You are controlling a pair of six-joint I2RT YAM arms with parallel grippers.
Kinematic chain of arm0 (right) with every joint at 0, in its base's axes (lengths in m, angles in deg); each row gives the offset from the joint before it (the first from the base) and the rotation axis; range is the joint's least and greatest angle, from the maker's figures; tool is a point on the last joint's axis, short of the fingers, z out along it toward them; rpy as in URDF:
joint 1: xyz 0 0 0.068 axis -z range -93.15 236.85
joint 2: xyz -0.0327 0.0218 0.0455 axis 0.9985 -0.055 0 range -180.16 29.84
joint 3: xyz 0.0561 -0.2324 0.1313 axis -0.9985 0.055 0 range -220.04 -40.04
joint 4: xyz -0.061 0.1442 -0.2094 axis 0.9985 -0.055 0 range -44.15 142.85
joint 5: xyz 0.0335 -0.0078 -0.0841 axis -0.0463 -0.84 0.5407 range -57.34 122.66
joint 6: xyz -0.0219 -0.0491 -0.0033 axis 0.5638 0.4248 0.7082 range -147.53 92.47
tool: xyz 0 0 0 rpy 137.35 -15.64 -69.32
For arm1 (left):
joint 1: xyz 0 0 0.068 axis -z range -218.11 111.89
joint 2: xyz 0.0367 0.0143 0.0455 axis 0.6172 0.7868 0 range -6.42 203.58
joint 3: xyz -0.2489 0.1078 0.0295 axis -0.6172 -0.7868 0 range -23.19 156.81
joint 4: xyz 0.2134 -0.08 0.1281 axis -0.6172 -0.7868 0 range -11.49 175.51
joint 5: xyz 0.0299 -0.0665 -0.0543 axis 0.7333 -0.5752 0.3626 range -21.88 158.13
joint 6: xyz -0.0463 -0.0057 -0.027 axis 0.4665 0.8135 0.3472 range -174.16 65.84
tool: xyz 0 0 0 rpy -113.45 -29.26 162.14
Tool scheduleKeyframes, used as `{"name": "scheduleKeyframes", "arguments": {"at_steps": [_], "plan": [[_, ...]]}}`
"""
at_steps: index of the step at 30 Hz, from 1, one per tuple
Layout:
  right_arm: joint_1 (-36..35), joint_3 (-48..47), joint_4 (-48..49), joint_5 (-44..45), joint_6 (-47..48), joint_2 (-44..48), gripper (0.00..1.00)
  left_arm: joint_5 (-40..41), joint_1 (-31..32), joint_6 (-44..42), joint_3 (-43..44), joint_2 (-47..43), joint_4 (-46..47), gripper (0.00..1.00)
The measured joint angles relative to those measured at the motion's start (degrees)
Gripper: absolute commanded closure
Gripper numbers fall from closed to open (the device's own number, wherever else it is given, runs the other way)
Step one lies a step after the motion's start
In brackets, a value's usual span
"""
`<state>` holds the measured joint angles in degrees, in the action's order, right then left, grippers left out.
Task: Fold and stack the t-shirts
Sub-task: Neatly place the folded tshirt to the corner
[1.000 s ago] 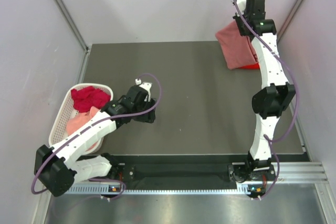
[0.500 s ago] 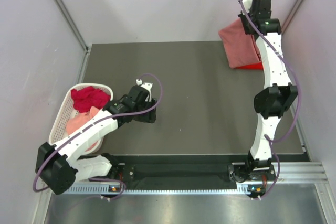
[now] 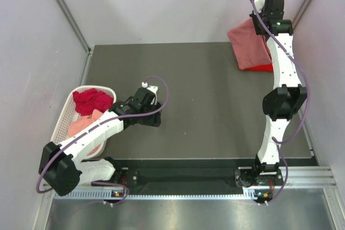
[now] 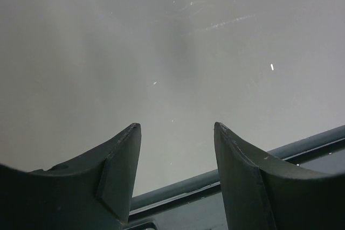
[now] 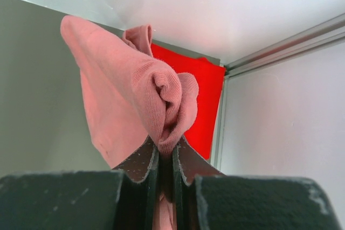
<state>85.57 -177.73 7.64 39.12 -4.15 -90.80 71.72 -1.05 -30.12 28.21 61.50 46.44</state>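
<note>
While the right jaws clamp the salmon pink shirt (image 5: 124, 90), held up over the bright red shirt (image 5: 207, 95) at the counter's (image 3: 205, 90) far right corner, the left jaws gape wide and empty. A crimson shirt (image 3: 91, 100) and a pale pink shirt (image 3: 81, 127) lie in the basket (image 3: 60, 125) at left.

Four t-shirts can be counted: one dusty pink shirt (image 3: 249, 41), one bright red shirt (image 3: 261, 68), one dark crimson shirt (image 3: 91, 100) and one salmon shirt (image 3: 81, 126); whether more cloth lies under the last two cannot be told. There is one white basket (image 3: 60, 125), one bench (image 3: 205, 90), and two arms, the left arm (image 3: 91, 133) and the right arm (image 3: 280, 100), with two end effectors in all: the left end effector (image 4: 177, 127) and the right end effector (image 5: 165, 152).
</note>
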Motion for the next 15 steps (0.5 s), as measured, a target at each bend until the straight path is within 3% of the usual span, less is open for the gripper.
{"name": "scheduleKeyframes", "arguments": {"at_steps": [15], "plan": [[5.09, 0.00, 4.48, -1.60, -0.61, -5.73, 1.00, -0.46, 0.00, 0.09, 3.87, 6.27, 0.02, 0.38]]}}
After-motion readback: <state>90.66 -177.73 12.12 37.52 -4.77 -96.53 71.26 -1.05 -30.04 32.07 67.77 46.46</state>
